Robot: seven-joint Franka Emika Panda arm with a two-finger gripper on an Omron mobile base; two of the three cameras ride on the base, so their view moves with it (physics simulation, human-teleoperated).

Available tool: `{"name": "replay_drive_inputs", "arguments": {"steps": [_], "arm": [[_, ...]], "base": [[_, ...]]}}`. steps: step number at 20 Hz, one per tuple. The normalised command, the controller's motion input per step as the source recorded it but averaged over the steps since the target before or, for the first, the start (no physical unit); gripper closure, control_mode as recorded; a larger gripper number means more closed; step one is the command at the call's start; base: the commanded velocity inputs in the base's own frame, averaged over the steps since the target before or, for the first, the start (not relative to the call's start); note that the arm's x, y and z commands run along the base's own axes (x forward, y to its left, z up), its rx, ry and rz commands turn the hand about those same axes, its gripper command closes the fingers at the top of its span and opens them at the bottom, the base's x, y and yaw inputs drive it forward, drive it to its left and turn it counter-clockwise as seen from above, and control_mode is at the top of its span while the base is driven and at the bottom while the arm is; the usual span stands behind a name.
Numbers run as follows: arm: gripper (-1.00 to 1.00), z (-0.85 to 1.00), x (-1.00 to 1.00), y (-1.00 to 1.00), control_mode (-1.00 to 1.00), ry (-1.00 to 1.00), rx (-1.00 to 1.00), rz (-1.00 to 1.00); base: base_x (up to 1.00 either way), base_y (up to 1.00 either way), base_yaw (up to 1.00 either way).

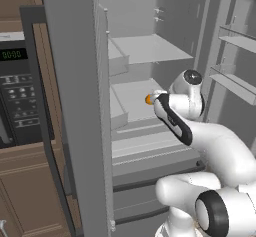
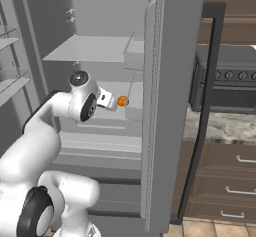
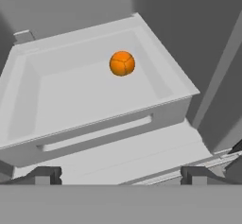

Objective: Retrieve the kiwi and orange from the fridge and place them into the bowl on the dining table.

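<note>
1. At the far left of the left base view, a black microwave point(image 1: 17, 91) sits built into brown cabinets point(image 1: 25, 191).
2. Next comes the fridge point(image 1: 75, 106), its grey door swung open and seen edge-on, with a long dark handle point(image 1: 45, 121) down its front.
3. Inside the fridge, pale grey shelves point(image 1: 150, 48) stand over a shallow open drawer point(image 3: 94, 90).
4. The orange point(image 3: 122, 63) lies in that drawer, towards its back right corner in the hand view, alone and touching nothing but the drawer floor.
5. The gripper point(image 3: 120, 176) reaches into the fridge just short of the drawer's front wall, aimed at the orange; its jaws stand spread wide with nothing between them, well apart from the fruit.
6. In the right base view, to the right of the fridge door, a stove point(image 2: 230, 86) sits on a speckled counter point(image 2: 220, 126) above brown drawers point(image 2: 225, 181).
</note>
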Motion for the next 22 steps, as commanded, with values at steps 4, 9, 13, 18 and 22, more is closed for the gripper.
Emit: {"name": "replay_drive_inputs", "arguments": {"steps": [4,9,13,18,22], "arm": [[-1.00,0.00,0.43,-0.05,-1.00,0.00,0.00,-0.01],[-1.00,-0.07,0.38,-0.09,-1.00,0.00,0.00,0.00],[-1.00,-0.25,0.26,-0.14,-1.00,0.00,0.00,0.00],[-1.00,-0.35,0.22,-0.10,-1.00,0.00,0.00,0.00],[-1.00,-0.19,0.29,-0.06,-1.00,0.00,0.00,-0.01]], "base": [[0.00,0.00,0.00],[0.00,0.00,0.00],[0.00,0.00,0.00],[0.00,0.00,0.00],[0.00,0.00,0.00]]}}
